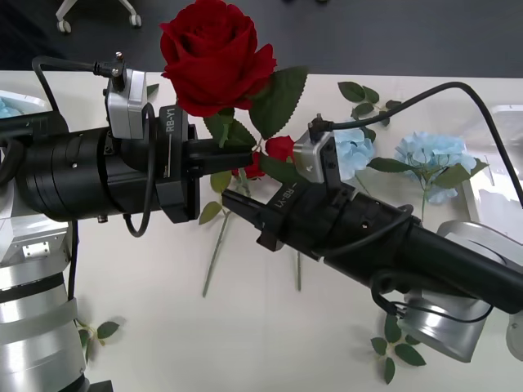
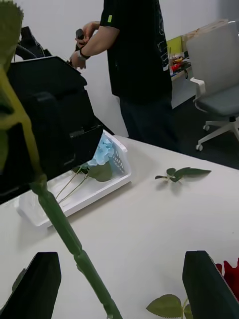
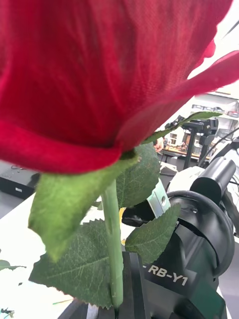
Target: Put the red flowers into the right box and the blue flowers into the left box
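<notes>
My left gripper [image 1: 234,157] is shut on the stem of a red rose [image 1: 214,53], holding it upright and high over the table; the bloom [image 3: 99,75] looms close in the left wrist view. My right gripper [image 1: 234,202] comes in from the right just below, open, its black fingers [image 2: 35,284] either side of the green stem [image 2: 74,244] without touching it. Two more red flowers [image 1: 278,149] lie on the table behind the grippers. Blue flowers [image 1: 437,159] lie at the back right. The left box [image 2: 74,197] holds a blue flower [image 2: 103,149]. The right box [image 1: 489,192] sits at the right edge.
Loose green leaf sprigs lie at the back [image 1: 364,98], near the front right [image 1: 396,351] and near the front left [image 1: 94,331]. Another sprig [image 2: 181,173] lies on the table to the right of the left box. Both arms crowd the table's middle.
</notes>
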Tool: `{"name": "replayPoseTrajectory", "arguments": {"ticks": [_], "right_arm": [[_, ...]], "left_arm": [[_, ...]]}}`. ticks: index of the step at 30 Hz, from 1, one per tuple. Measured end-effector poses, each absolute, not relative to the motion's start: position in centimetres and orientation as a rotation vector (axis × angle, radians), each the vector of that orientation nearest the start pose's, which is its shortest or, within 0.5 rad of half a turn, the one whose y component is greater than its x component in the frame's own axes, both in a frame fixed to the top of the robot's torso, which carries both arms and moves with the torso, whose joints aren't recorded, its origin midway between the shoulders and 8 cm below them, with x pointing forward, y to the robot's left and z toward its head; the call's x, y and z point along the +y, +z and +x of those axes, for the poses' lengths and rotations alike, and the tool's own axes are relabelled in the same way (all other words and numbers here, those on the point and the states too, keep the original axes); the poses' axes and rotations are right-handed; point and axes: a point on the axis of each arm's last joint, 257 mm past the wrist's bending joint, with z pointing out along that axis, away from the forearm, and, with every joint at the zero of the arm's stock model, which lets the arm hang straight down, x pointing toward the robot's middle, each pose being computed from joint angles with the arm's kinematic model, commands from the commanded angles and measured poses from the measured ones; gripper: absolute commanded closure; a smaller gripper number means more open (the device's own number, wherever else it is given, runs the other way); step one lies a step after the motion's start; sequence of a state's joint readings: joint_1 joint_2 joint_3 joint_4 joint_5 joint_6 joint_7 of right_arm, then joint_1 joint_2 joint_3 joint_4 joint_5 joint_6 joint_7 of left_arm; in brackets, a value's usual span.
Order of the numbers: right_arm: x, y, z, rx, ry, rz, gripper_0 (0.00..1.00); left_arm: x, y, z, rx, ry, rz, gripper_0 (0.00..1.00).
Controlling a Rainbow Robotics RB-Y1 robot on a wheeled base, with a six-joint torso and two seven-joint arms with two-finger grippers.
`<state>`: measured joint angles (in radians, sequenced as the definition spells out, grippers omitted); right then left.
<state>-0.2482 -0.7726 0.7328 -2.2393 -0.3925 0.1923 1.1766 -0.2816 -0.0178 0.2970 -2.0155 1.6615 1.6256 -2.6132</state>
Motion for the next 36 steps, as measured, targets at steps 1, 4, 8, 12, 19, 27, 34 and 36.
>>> {"name": "replayPoseTrajectory", "arguments": {"ticks": [1,4,8,12,19,27,34,36], "right_arm": [[3.5,-8.4,37.0,1.43,0.819,-0.73,0.38],[3.5,-8.4,37.1,1.432,0.818,-0.729,1.0],[3.3,-8.8,37.4,1.441,0.811,-0.727,1.0],[3.2,-9.1,37.5,1.447,0.809,-0.727,1.0],[4.0,-9.8,36.6,1.457,0.83,-0.745,1.0],[3.9,-9.9,36.7,1.459,0.828,-0.744,1.0],[3.8,-10.0,36.8,1.465,0.831,-0.741,1.0],[3.5,-10.3,36.9,1.472,0.822,-0.747,1.0]], "left_arm": [[1.5,-0.9,33.3,1.041,-1.053,1.144,1.0],[1.5,-0.9,33.3,1.041,-1.053,1.144,1.0],[1.5,-0.9,33.3,1.041,-1.053,1.144,1.0],[1.5,-0.9,33.3,1.041,-1.053,1.144,1.0],[1.5,-1.1,33.5,1.05,-1.047,1.144,0.99],[1.5,-1.1,33.5,1.05,-1.047,1.144,0.0],[1.5,-1.1,33.5,1.05,-1.047,1.144,0.0],[1.5,-1.1,33.5,1.05,-1.047,1.144,0.0]]}}
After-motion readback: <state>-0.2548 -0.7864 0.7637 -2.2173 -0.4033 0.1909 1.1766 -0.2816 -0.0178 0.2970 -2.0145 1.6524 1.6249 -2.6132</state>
